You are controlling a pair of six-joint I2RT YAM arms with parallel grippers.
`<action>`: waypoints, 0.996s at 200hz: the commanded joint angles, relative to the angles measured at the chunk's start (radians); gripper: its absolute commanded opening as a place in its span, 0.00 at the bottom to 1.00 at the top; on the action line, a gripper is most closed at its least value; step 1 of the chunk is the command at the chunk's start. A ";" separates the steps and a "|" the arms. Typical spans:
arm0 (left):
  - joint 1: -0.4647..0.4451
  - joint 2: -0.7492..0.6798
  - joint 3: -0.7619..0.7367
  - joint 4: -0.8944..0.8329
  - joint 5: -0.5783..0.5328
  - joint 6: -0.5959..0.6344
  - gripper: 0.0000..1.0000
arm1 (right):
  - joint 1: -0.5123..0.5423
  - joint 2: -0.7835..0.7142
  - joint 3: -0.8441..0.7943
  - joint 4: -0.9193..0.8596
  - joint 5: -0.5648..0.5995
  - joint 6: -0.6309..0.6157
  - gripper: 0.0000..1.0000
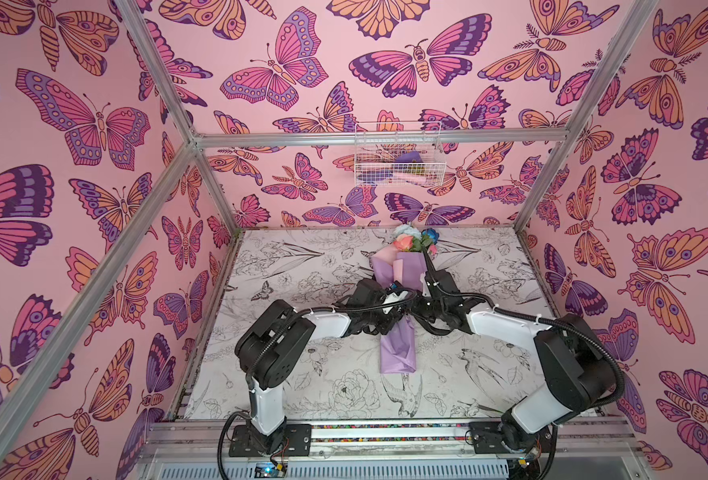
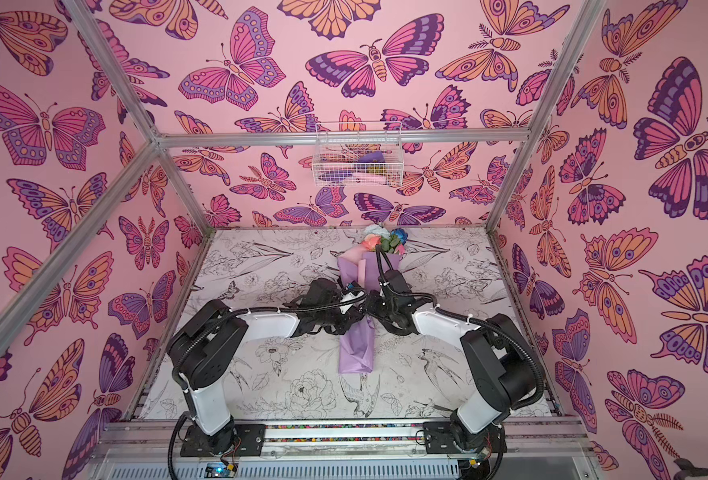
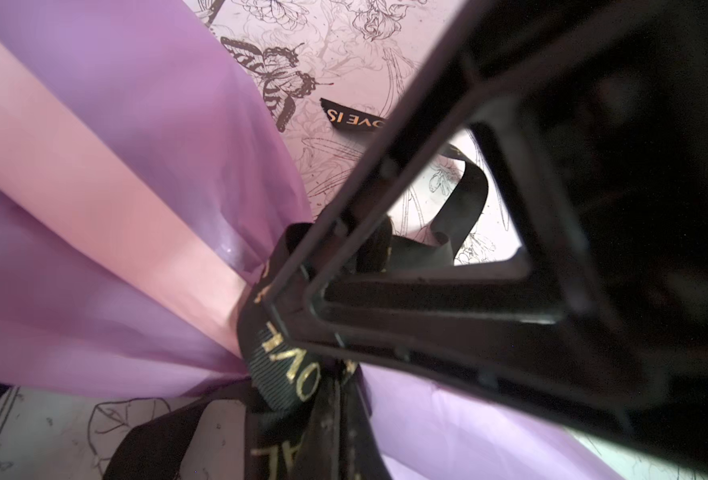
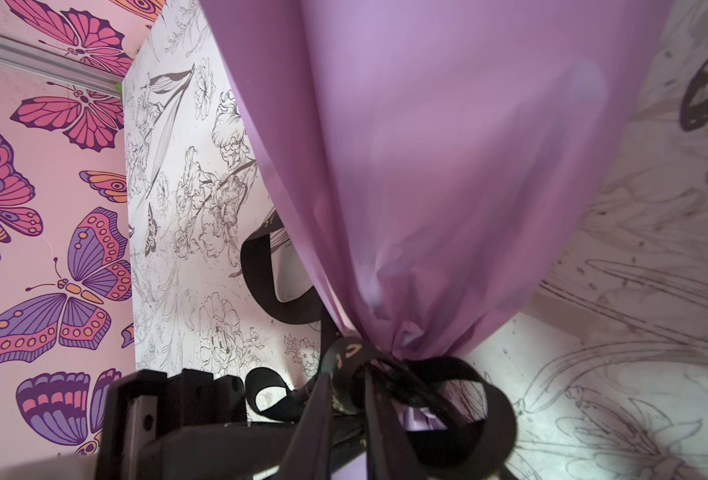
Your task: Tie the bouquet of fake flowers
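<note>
Left wrist view: left gripper (image 3: pixel 279 309) clamped tight on black ribbon (image 3: pixel 279 370) at waist of bouquet (image 3: pixel 156 145); right gripper (image 4: pixel 350 374), part open, is close to ribbon there.

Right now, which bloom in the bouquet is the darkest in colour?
The deep blue bloom in the bouquet of fake flowers; the peach-pink bloom and pale blue-white bloom beside it are much lighter.

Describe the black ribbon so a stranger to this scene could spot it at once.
Start at the flower-printed table, where the bouquet in lilac paper lies lengthwise along the middle. At the paper's pinched waist sits the ribbon, cinched round it with loose loops spilling onto the table. It is the only flat black band with gold lettering, against the plain lilac wrap.
</note>
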 commanded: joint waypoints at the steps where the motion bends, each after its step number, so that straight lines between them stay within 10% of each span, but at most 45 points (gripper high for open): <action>1: -0.003 0.009 0.004 -0.029 0.019 0.018 0.00 | -0.004 0.019 0.014 0.032 -0.001 0.014 0.18; 199: -0.005 0.007 0.009 -0.029 0.024 0.015 0.00 | -0.002 0.095 0.024 0.110 -0.064 0.043 0.27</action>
